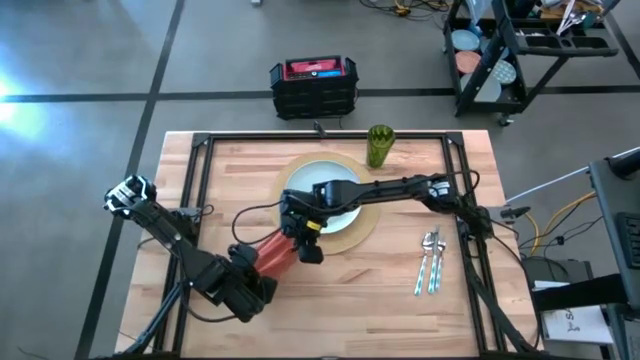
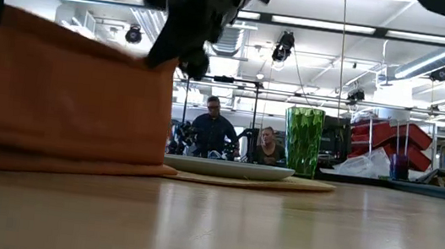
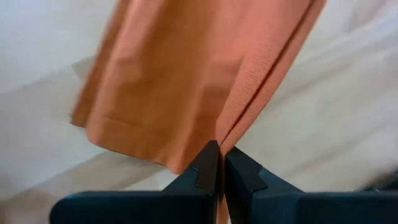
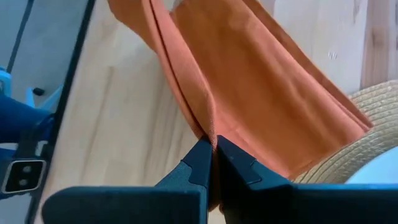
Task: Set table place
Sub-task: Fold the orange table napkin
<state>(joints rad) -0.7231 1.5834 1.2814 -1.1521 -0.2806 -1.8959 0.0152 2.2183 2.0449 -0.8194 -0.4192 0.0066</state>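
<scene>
Left arm reaches from desk's left edge toward front centre, elbow bent. Left gripper (image 1: 262, 268) low over desk, jaws pinched tight on orange napkin (image 1: 276, 254) edge. Right arm stretches from right side across desk centre, forearm near level. Right gripper (image 1: 303, 240) angled down, jaws closed on napkin's opposite end. Both grippers near each other.

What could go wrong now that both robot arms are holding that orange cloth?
Both hands pinch the orange napkin: the left hand at one edge, the right hand at another. If they pull apart, the cloth could slip free. The napkin hangs right beside the placemat and plate, so dragging it could shift them. The right arm stretches over the plate; dipping might knock it.
</scene>
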